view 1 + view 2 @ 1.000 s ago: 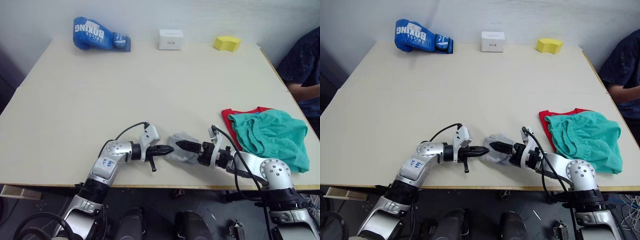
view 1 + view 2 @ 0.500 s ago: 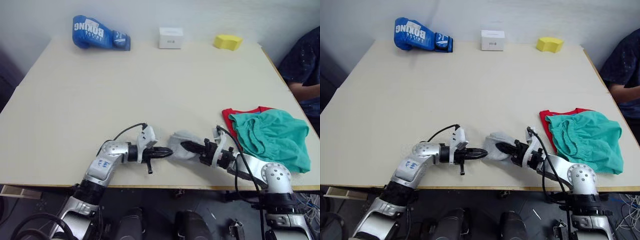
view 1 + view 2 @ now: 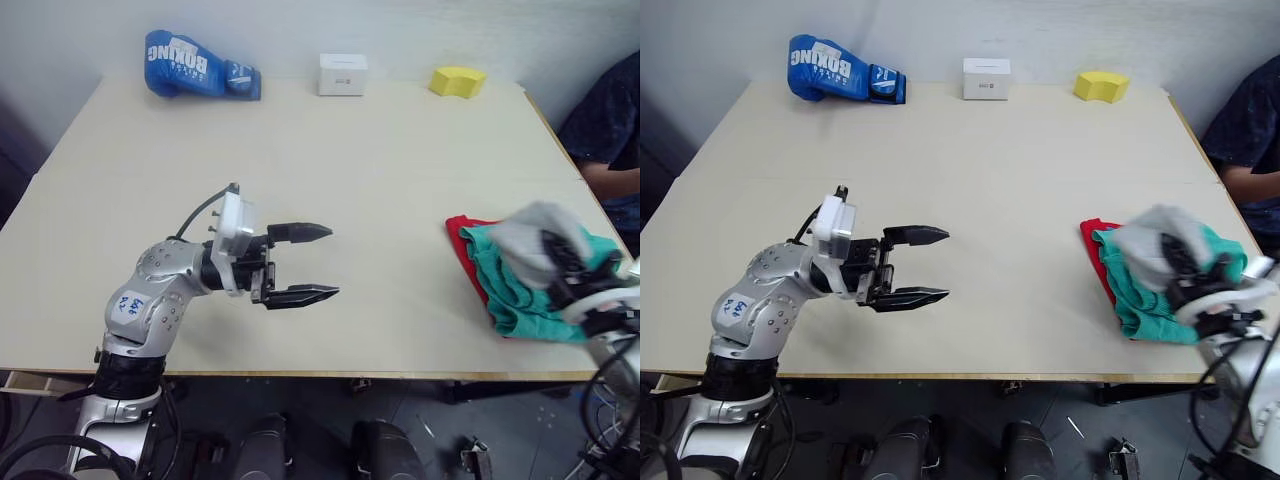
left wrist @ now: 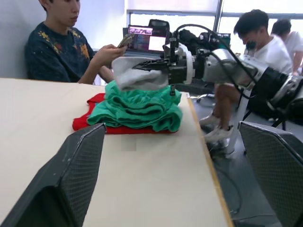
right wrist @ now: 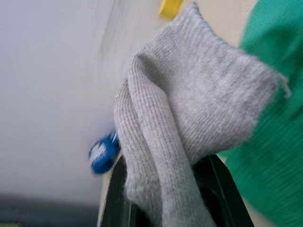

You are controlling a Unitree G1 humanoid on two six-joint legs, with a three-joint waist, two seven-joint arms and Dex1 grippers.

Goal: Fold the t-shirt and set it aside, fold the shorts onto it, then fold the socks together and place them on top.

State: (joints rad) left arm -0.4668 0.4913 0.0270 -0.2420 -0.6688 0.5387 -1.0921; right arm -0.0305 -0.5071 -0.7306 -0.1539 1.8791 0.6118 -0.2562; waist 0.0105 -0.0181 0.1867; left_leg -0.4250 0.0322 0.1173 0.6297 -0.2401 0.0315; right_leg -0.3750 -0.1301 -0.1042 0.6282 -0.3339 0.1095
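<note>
My right gripper (image 4: 156,66) clamped on folded grey socks (image 3: 530,240), holding them over green shorts (image 3: 1145,305). Shorts lie on red t-shirt (image 3: 466,245) near table's (image 3: 380,170) right edge. My left gripper (image 3: 312,262) fingers wide apart, clear of table.

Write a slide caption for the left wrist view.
Right gripper holds the grey socks just above the green shorts stacked on the red t-shirt.
</note>
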